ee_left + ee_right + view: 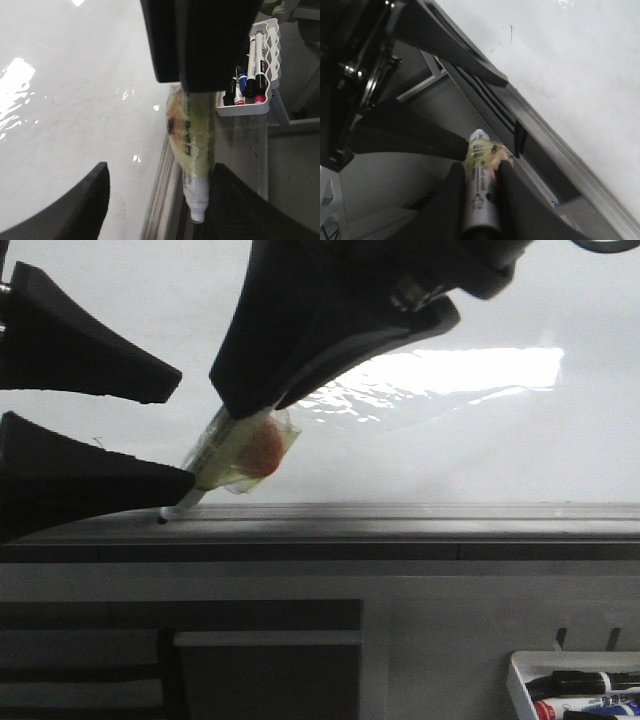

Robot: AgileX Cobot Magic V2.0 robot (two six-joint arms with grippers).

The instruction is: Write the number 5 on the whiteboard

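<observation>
My right gripper (481,165) is shut on a marker (479,190) whose barrel is wrapped in clear yellowish tape with an orange patch (262,452). The marker's white tip (172,510) points down at the grey lower rim (400,525) of the whiteboard (450,440). My left gripper (185,430) is open. Its two black fingers straddle the marker (192,150), which lies against one finger (235,205). The other finger (85,205) stands well apart over the whiteboard (75,100). No number 5 shows; only a tiny black tick (511,32) marks the whiteboard (570,60).
A small white tray (520,675) holding black, red and blue markers hangs below the board at the right; in the left wrist view this tray (245,110) sits beyond the right gripper. Grey panels and dark slots lie under the rim (270,650).
</observation>
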